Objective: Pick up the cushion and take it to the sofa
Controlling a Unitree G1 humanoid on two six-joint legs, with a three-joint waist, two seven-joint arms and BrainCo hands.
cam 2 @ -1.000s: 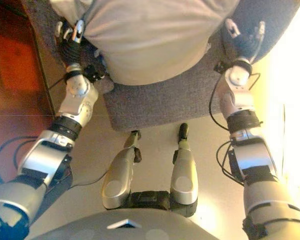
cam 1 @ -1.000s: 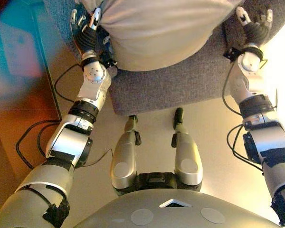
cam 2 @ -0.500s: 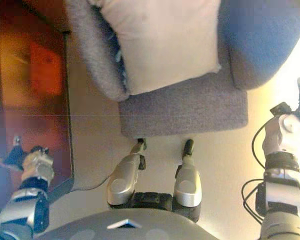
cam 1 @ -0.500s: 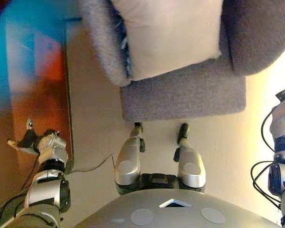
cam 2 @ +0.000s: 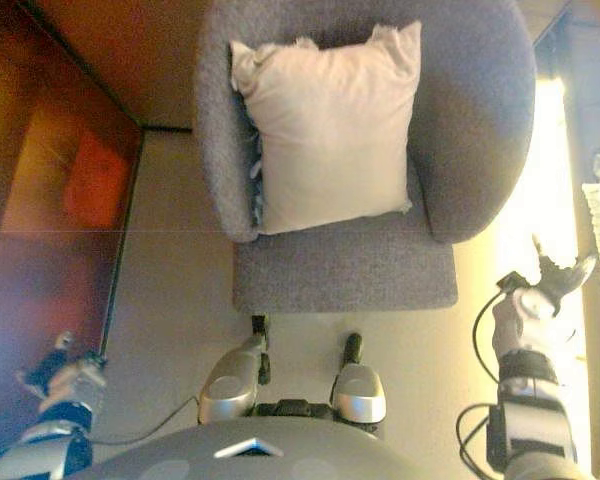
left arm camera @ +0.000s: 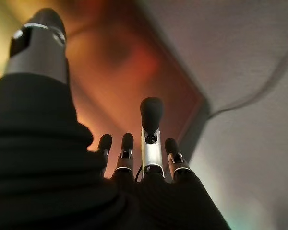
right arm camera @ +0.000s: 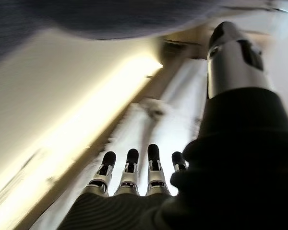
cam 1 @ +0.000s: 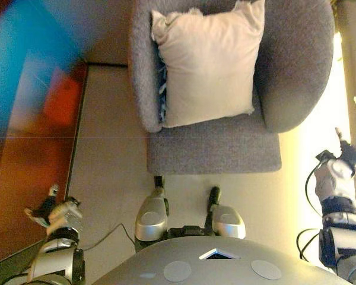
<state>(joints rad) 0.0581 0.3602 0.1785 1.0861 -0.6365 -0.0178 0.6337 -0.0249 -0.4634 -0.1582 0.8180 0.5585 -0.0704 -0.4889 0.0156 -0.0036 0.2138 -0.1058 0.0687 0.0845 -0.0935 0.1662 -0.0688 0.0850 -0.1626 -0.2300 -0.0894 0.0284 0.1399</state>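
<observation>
A second ago both hands gripped the cushion; now it leans against the sofa back, on the seat. The left hand and right hand hang spread, well apart (delivery looks done).

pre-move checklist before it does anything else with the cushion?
1. Cushion on the grey sofa, leaning on the backrest: ok.
2. Cushion free of both hands: ok.
3. Left hand empty, fingers relaxed, low at the robot's left side: ok.
4. Right hand empty, fingers straight, out at the robot's right side: ok.
5. Seat front bare, nothing lying on it: ok.
6. Cushion seated stably, will not tip forward: cannot tell.
</observation>
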